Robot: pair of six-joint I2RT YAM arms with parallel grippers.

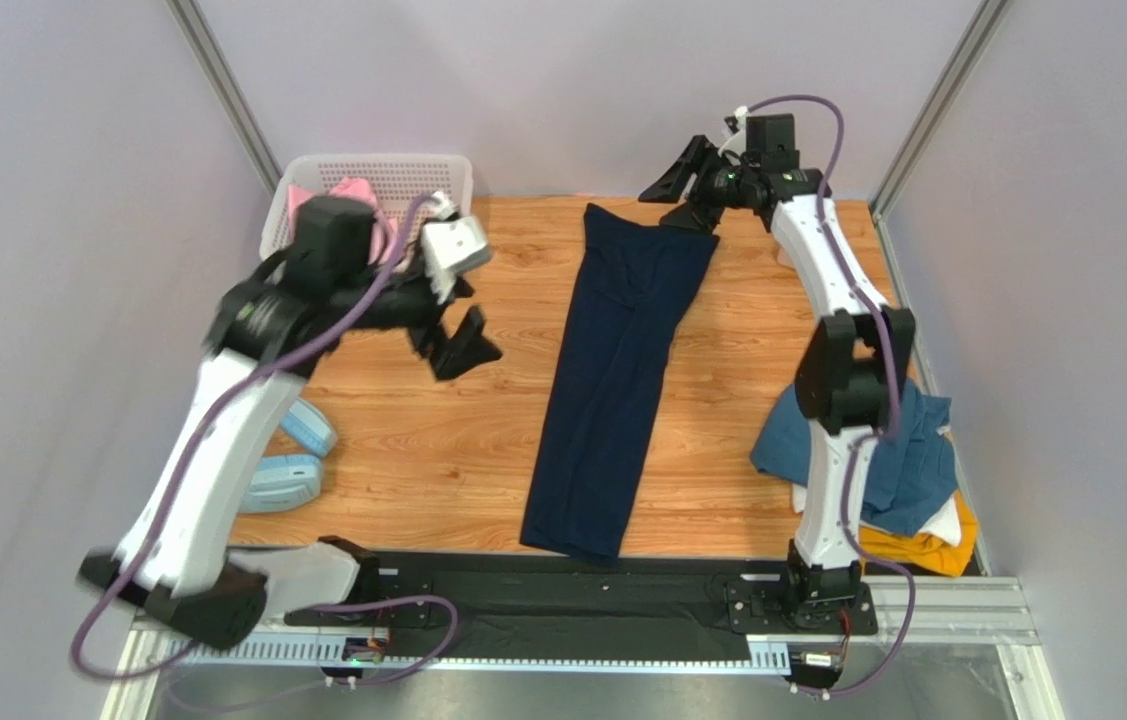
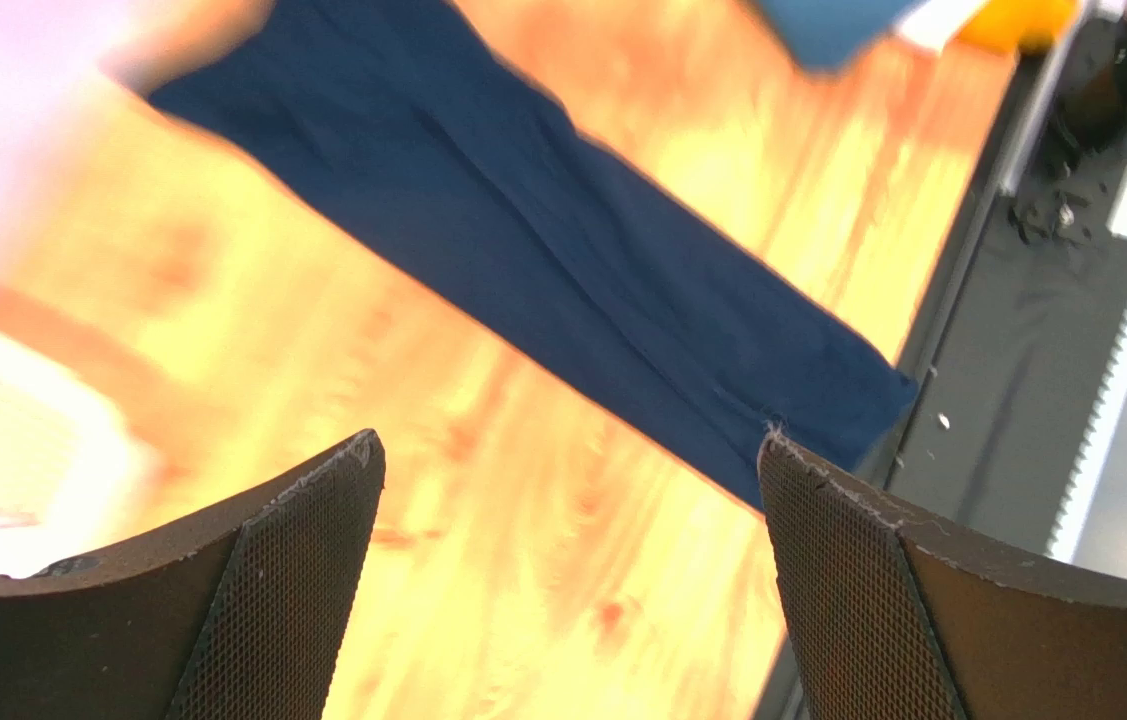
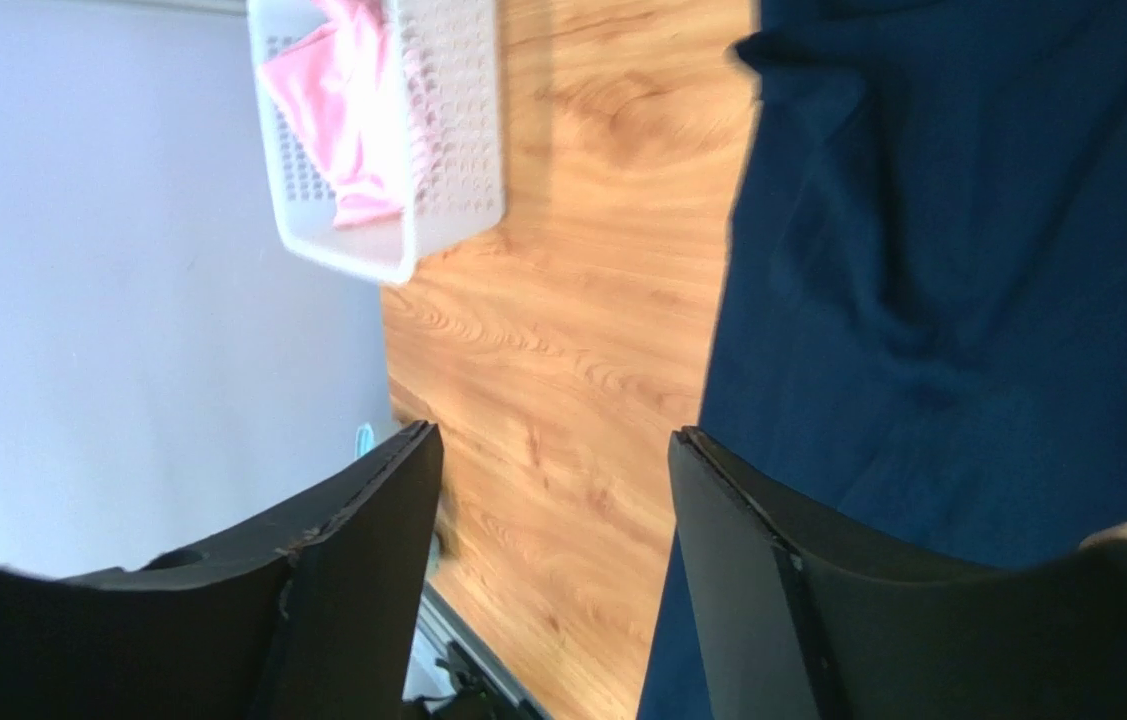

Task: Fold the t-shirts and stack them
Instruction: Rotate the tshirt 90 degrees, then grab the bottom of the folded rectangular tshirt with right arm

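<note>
**Both tools spread and empty by the navy strip**

The right tool (image 1: 682,197) hangs with its fingers apart, pinching nothing, just over the far right corner of the navy trousers (image 1: 607,390). The trousers lie as a long narrow strip running near to far down the middle of the desk (image 1: 434,450). The left tool (image 1: 458,342), spread wide, hovers left of the strip's far half. To fold well, each tool should probably pinch a far corner through all layers, then carry both evenly toward the near hem.
</note>
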